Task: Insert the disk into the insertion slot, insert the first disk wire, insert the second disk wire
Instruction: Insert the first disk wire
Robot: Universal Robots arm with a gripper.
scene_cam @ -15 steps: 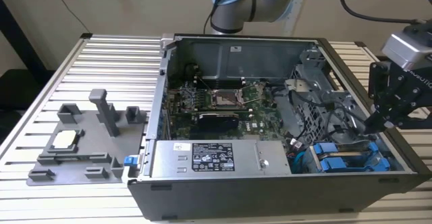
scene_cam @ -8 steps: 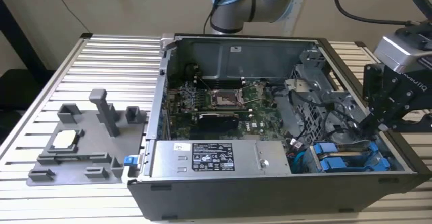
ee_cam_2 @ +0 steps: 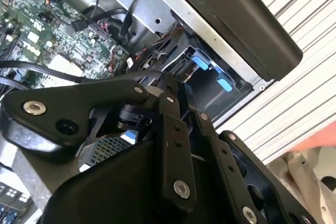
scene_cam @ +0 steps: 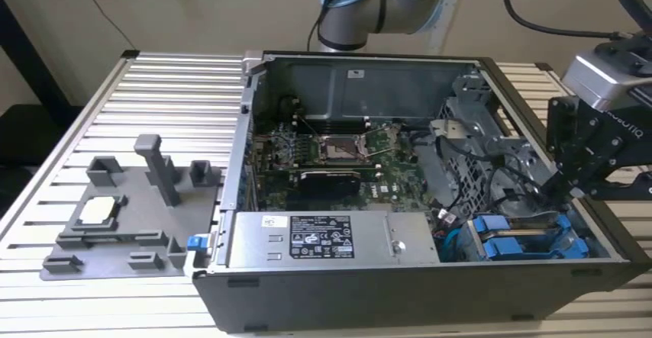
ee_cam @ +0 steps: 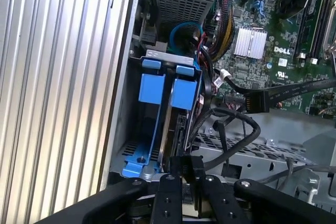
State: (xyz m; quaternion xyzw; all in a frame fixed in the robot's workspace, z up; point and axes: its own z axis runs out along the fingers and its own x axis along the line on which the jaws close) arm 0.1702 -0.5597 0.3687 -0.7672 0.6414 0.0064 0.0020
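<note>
Evidently the first step is looking done to me: the disk is sitting edge-on in its blue carrier inside the drive bay of the open computer case, beside a second blue carrier. I'm holding the gripper just beside the disk's end, claw closed on a small black connector. I'm not seeing either wire plugged in, so both seem left.

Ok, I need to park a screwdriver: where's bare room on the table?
Bare slats beyond the grey fixture and on its near side, beside the case. Crowded: around the blue carriers, with cables and the gripper.
</note>
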